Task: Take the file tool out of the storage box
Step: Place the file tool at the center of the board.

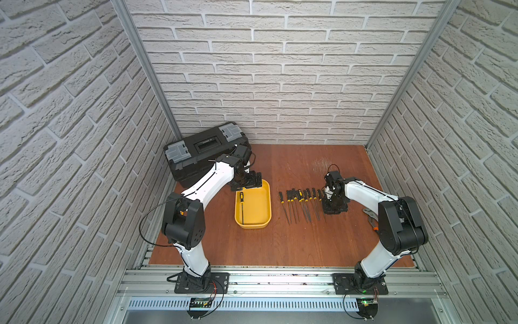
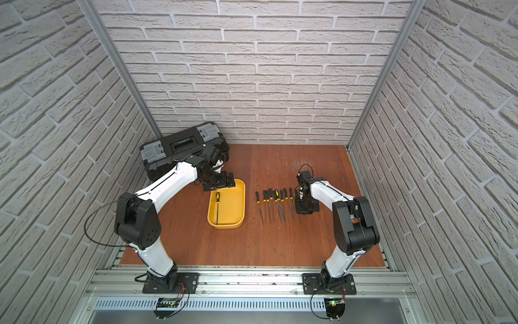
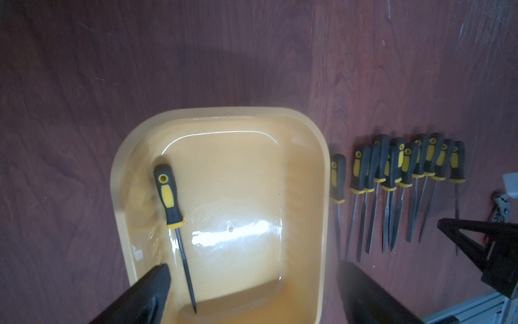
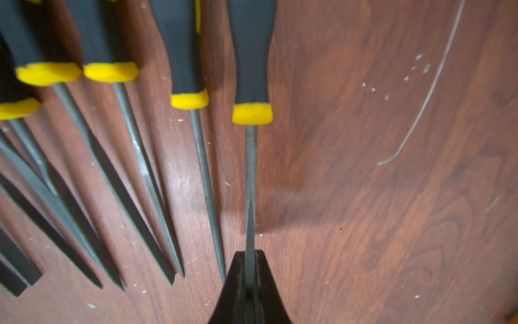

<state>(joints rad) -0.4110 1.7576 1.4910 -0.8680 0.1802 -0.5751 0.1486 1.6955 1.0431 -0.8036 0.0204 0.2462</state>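
Observation:
The yellow storage box [image 1: 268, 207] [image 2: 242, 204] [image 3: 325, 196] sits mid-table. One file tool [image 1: 241, 206] [image 2: 217, 206] [image 3: 171, 196] with a black-and-yellow handle lies inside along its left wall. My left gripper [image 1: 248, 183] [image 2: 221, 182] [image 3: 253, 269] hovers open over the box's far end, holding nothing. One of its fingers [image 3: 157, 283] is near the file's blade. My right gripper [image 1: 335, 207] [image 4: 250, 254] is shut on the thin blade of another file [image 4: 251, 168] at the right end of a row of files [image 1: 301, 203] [image 2: 277, 202] [image 3: 398, 174] on the table.
A black toolbox [image 1: 201, 151] [image 2: 182, 146] with grey latches stands at the back left, behind the left arm. Pliers [image 1: 370, 216] lie at the right, partly hidden by the right arm. Brick-pattern walls close in three sides.

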